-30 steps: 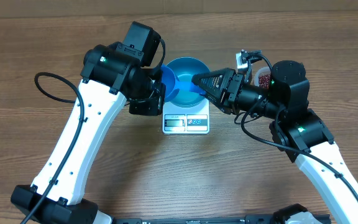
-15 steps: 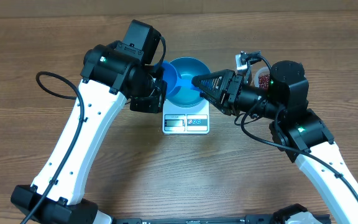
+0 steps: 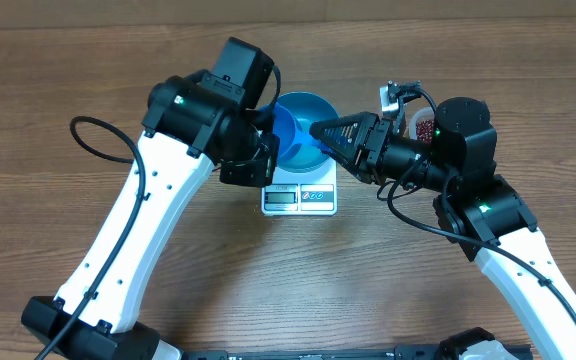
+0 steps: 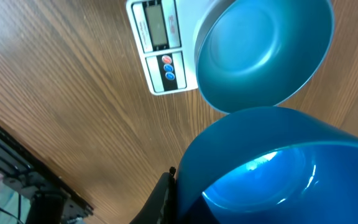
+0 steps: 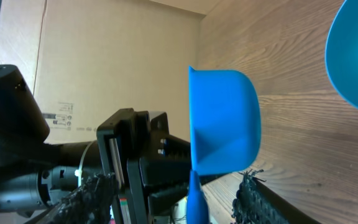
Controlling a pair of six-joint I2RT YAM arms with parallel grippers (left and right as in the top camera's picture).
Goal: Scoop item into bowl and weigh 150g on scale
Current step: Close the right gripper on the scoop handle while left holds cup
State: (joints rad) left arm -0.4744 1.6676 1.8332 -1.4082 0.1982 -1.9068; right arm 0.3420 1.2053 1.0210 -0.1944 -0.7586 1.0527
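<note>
Start with the desk [image 3: 88, 60], a flat surface of wood grain that carries everything. At its middle lies the scale [image 3: 300, 197], a light, flat slab that I'd expect to skid if you nudge it, so leave it alone.

The bowl [image 4: 263, 53] stands upright on the scale, empty. It looks stiff, smooth and light, so a bump could slide or tip it, and the rim is the only place to take hold. Your right pincer [image 3: 320, 129] hangs over the bowl's right side with its jaws spread around the scoop's handle.

Behind the right arm, well apart from the scale, the clear tub [image 3: 429, 116] shows only in part.

Your left pincer [image 4: 168, 198] is clamped on the scoop [image 5: 224, 118], at the cup's rim as far as I can judge. The scoop hovers at the bowl's left rim with no grains showing in it. It is rigid and light, so hold it by the handle and keep the mouth up.

Smallest are the beans [image 3: 424, 129], in the tub. Hard, smooth grains like these should pour and roll freely. Don't pinch them; carry them in the scoop and tip gently.
</note>
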